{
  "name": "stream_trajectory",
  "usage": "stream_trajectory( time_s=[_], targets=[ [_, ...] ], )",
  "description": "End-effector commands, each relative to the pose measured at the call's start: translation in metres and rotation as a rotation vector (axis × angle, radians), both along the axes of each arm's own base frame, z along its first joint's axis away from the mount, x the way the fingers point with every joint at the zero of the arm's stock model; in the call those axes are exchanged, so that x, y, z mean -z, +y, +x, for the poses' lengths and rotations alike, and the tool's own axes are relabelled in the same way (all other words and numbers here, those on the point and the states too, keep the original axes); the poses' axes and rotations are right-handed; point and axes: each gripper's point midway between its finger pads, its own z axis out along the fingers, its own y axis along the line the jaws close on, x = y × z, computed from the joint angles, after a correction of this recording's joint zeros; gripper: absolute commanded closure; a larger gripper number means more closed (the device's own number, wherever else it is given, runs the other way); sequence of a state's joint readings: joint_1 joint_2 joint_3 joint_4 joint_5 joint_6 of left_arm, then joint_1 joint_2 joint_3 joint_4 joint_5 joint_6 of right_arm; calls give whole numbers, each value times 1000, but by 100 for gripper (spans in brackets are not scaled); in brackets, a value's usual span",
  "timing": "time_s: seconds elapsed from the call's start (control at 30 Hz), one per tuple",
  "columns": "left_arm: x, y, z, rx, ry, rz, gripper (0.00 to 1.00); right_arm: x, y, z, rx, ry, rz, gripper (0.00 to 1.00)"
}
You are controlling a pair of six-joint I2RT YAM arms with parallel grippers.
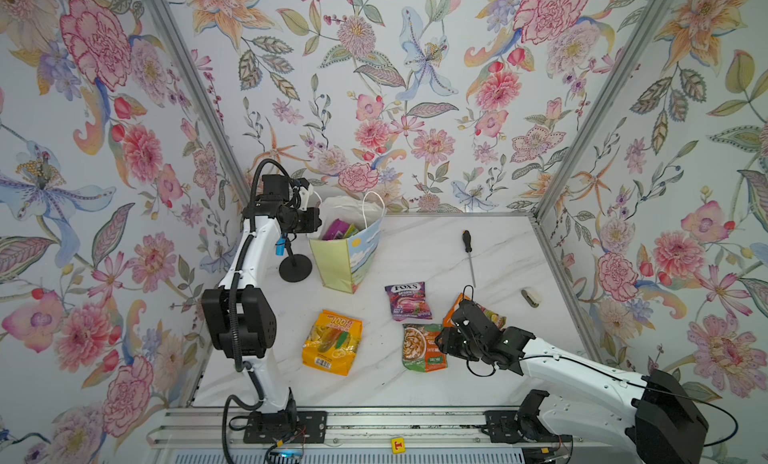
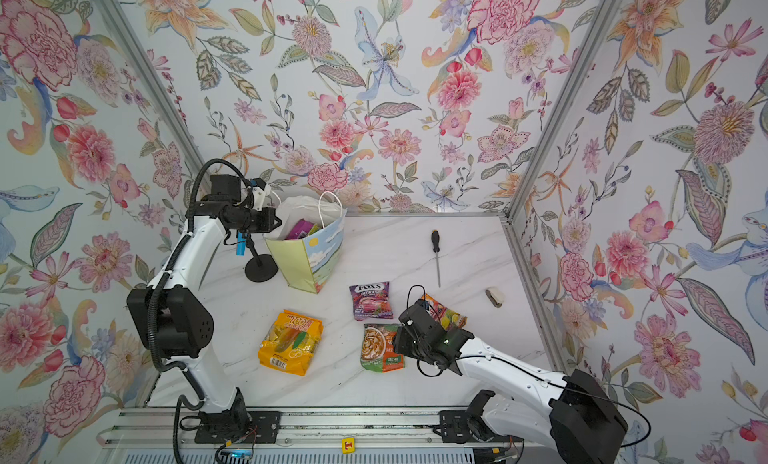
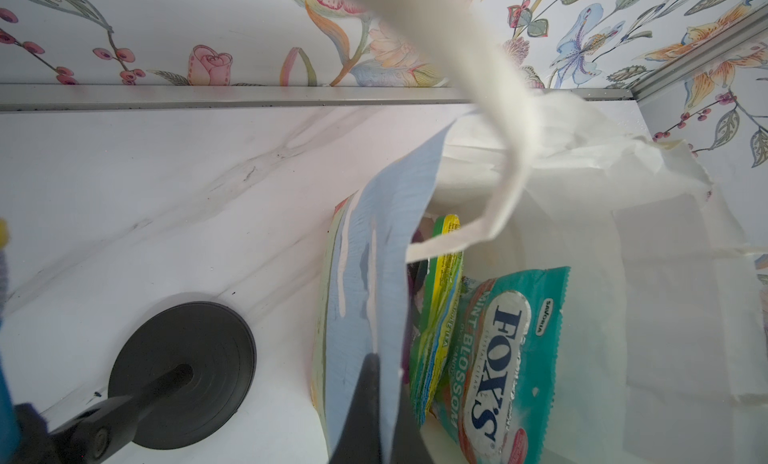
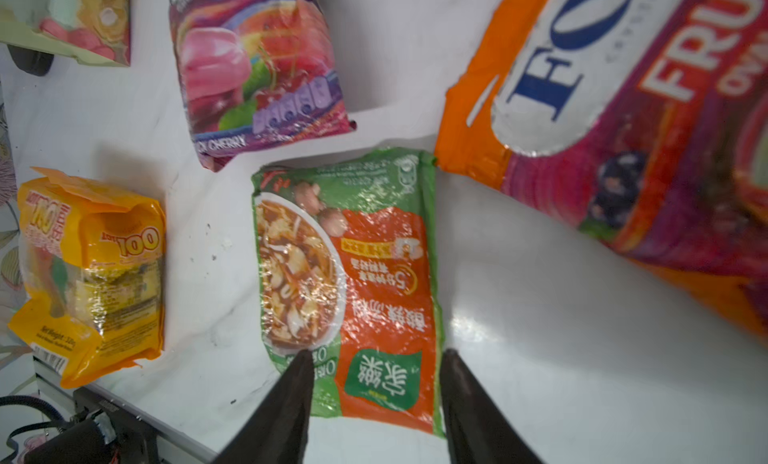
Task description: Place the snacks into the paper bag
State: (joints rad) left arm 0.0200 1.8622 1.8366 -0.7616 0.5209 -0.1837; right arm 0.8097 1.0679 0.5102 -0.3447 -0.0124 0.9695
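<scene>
A: Location of the paper bag (image 1: 332,266)?
B: Upright, back left of the table (image 1: 415,385), microphone stand (image 1: 295,268) just beside it. The left tool (image 3: 386,370) is pinched shut on its sky-blue wall. Inside: teal FOX'S packet (image 3: 507,358), green packet (image 3: 436,316); a cord handle (image 3: 511,166) crosses the mouth
A: Loose stock?
B: "100" packet (image 1: 332,345), purple packet (image 1: 408,301), green-orange packet (image 4: 353,274) beneath the right tool (image 4: 376,353), jaws parted, empty. Close beside, the orange packet (image 4: 623,129), partly hidden behind that arm in both top views. A screwdriver (image 1: 468,254) lies farther back

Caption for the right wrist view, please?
Right gripper, open, over the green-orange packet; yellow packet, purple packet and orange packet lie nearby.
</scene>
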Motion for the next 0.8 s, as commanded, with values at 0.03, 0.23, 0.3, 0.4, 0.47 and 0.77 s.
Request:
stream_trajectory(
  time_s=[0.03,0.23,0.3,0.4,0.47,0.77],
  targets=[
    [-17,5,-6,-12,-34,-6,97,10,-7,-8,56,38,127,48],
    [-17,5,-6,-12,-34,-8,97,25,2,-16,30,99,210,48],
    [-16,4,-7,-11,-33,-9,97,29,5,-17,23,112,219,48],
    [-17,4,-7,-10,-36,-9,97,32,10,-19,19,128,255,48],
    [-17,4,-6,-11,-35,-9,97,33,14,-19,22,133,282,48],
    [-16,4,-6,-10,-33,-11,97,30,24,-11,38,111,351,49]
  ],
)
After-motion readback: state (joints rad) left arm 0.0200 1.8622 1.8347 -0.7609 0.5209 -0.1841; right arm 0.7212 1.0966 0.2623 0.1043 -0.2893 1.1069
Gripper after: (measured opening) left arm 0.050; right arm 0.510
